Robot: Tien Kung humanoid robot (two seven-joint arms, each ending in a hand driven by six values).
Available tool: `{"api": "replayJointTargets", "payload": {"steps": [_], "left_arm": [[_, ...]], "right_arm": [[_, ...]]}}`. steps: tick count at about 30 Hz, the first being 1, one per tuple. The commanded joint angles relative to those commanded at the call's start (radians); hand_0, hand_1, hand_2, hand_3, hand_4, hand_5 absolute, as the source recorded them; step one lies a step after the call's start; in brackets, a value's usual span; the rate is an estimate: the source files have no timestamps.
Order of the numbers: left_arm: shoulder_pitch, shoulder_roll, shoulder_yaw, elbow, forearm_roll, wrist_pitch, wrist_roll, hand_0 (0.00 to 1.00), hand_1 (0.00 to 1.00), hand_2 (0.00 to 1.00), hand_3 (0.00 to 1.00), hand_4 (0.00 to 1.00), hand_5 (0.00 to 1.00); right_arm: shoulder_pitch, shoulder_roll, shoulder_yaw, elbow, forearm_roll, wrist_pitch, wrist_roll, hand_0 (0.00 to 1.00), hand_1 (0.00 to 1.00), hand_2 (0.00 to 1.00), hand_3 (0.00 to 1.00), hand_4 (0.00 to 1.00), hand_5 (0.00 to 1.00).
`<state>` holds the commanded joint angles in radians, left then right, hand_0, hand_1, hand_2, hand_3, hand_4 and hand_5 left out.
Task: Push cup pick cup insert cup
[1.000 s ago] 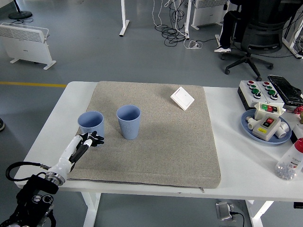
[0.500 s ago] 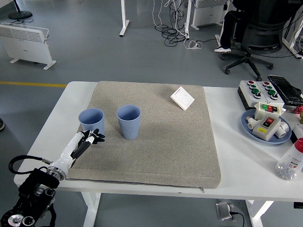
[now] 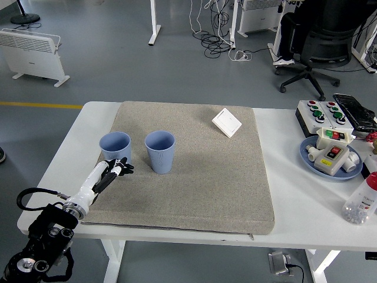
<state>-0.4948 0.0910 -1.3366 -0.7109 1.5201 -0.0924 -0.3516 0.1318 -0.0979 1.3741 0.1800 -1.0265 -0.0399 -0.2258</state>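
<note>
Two light blue cups stand upright on the grey mat [image 3: 194, 171]. The left cup [image 3: 114, 147] sits at the mat's left edge; the right cup [image 3: 159, 151] is a short gap away from it. My left hand [image 3: 118, 167] reaches in from the lower left and sits just in front of the left cup's base, at or near its wall, its dark fingers loosely spread and holding nothing. I cannot tell whether it touches the cup. My right arm does not appear in the picture.
A white square switch plate [image 3: 227, 122] lies at the mat's far right. On the table's right side are a button box [image 3: 323, 112], a blue plate [image 3: 309, 158] carrying switch parts, and a clear bottle [image 3: 361, 202] with a red cap. An office chair stands beyond the table.
My left hand has moved forward and slightly right toward the left cup. The left cup has shifted a little up and away, along the mat's left edge. The right cup has stayed put.
</note>
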Motion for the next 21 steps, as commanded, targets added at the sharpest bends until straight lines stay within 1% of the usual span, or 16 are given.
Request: {"api": "replayJointTargets", "payload": {"steps": [16, 17, 21], "left_arm": [[-0.085, -0.012, 0.017, 0.104, -0.002, 0.005, -0.021, 0.775, 0.662, 0.577, 0.551, 0.594, 0.998], [-0.094, -0.016, 0.012, 0.120, 0.000, 0.004, -0.022, 0.775, 0.662, 0.577, 0.551, 0.594, 0.998], [-0.112, -0.024, 0.003, 0.153, 0.007, 0.003, -0.026, 0.776, 0.661, 0.577, 0.550, 0.594, 0.998]], "right_arm": [[-0.001, -0.001, -0.007, 0.000, -0.001, 0.000, -0.002, 0.758, 0.654, 0.683, 0.562, 0.093, 0.473], [-0.002, -0.001, -0.008, 0.000, -0.001, 0.000, -0.002, 0.758, 0.654, 0.683, 0.562, 0.093, 0.473], [-0.002, 0.000, -0.012, 0.000, 0.001, 0.000, -0.002, 0.759, 0.654, 0.683, 0.562, 0.094, 0.473]]}}
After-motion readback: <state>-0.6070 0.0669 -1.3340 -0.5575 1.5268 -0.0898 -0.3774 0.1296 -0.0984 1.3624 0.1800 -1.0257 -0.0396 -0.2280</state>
